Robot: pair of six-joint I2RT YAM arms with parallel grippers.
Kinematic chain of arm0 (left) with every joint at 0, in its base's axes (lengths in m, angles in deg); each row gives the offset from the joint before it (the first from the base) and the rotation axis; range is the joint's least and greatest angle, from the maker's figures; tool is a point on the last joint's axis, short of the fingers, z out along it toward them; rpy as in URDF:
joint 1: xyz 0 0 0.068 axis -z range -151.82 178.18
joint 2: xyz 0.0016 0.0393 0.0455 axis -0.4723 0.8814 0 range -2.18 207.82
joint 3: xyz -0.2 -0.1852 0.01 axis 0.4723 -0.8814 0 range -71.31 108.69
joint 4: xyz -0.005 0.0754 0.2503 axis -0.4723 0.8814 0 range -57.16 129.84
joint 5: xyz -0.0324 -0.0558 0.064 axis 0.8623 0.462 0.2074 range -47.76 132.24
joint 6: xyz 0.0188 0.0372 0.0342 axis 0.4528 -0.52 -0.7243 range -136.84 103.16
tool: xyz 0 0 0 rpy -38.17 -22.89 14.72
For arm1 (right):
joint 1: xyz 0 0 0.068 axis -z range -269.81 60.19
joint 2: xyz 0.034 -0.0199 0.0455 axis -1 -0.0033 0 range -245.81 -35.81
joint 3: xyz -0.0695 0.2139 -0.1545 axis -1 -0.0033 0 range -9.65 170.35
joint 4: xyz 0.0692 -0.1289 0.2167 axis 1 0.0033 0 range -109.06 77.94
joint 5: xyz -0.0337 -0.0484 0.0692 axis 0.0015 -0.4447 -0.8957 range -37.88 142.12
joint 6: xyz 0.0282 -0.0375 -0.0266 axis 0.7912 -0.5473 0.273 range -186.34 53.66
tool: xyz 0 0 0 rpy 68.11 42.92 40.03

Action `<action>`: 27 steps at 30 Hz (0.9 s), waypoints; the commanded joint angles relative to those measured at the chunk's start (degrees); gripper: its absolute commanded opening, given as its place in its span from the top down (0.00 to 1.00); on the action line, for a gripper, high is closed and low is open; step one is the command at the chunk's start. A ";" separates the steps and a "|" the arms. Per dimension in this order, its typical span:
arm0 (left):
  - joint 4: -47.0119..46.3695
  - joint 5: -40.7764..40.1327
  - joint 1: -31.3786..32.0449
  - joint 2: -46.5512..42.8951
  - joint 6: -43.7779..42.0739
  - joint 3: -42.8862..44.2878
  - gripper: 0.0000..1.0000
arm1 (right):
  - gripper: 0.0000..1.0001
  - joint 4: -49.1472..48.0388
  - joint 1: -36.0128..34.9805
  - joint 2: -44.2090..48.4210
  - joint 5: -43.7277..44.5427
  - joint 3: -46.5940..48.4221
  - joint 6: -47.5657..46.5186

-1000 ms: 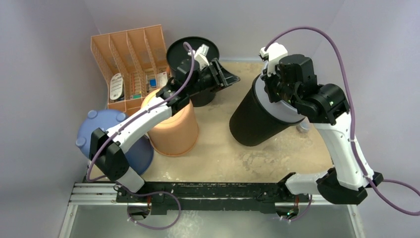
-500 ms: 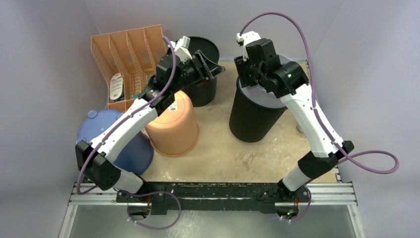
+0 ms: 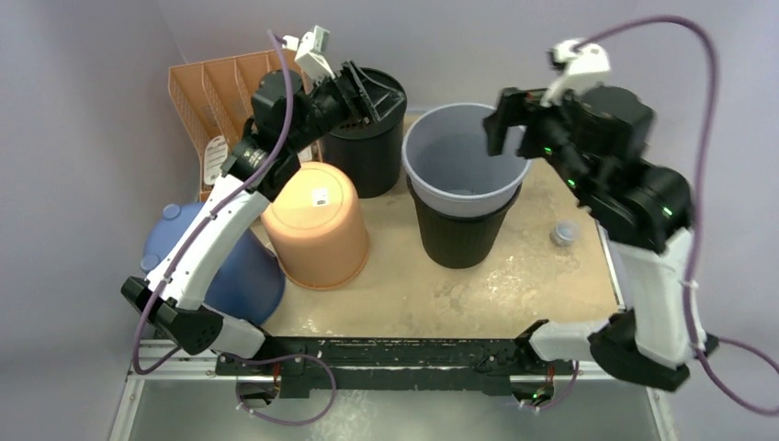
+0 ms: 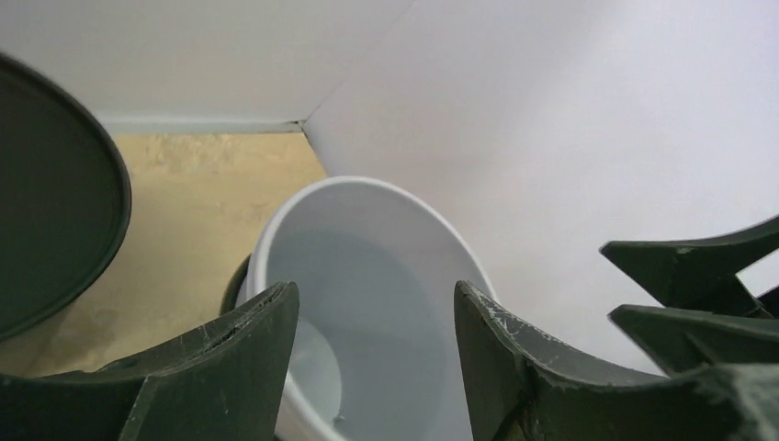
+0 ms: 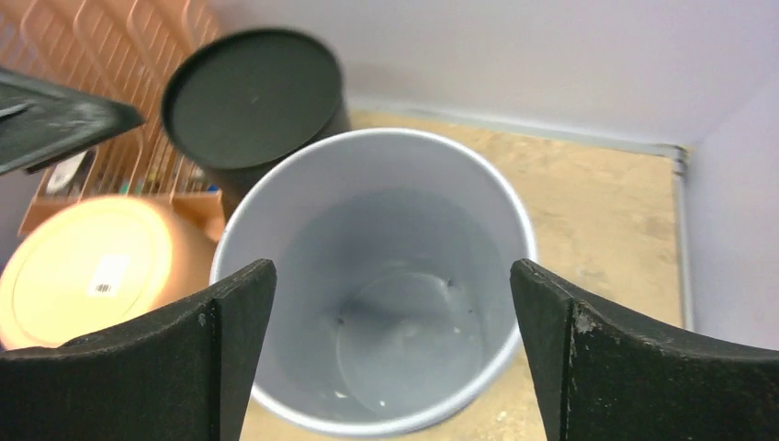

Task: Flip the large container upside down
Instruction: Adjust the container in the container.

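Status change: one second ago the right gripper (image 3: 508,124) was clamped on the rim of the large container (image 3: 459,234), which lay tilted towards the right of the top view. The jaws have since sprung fully apart and hold nothing, and the arm has lifted clear. The container now stands by itself at the centre of the table (image 3: 551,285), resting on its black base with the grey mouth facing up. Of its neighbours, the orange container (image 3: 317,220) stands base up and the black container (image 3: 367,161) stands rim up. Assessment: the release closes one turning move. Whether the task is satisfied depends on which way up the container started (not determinable here). Position relative to the gripper: the right gripper hangs above the upper-right part of the rim without touching it, and in the right wrist view the mouth sits centred between the two fingers. The left gripper (image 3: 372,92), its jaws also apart and empty, is above the black container, upper left of the large one.
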 commanded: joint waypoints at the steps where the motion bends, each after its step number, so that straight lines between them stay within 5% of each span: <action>1: 9.44 1.27 2.37 2.70 -9.06 11.26 0.38 | 0.00 2.02 2.90 6.34 12.12 -3.65 5.97; 8: 28.71 -9.44 18.12 16.03 -22.09 35.18 0.34 | 0.00 9.85 7.72 11.99 13.84 -9.45 16.43; 16: 31.95 -11.78 24.63 18.78 -26.38 37.37 0.33 | 0.00 9.95 7.69 12.75 13.20 -13.87 21.16; 21: 34.54 -14.03 26.97 20.35 -28.64 39.76 0.33 | 0.00 9.60 8.47 8.52 13.02 -8.42 21.61; 27: 33.99 -14.47 28.22 20.35 -30.12 39.54 0.33 | 0.00 2.55 23.72 4.44 3.99 -7.26 14.88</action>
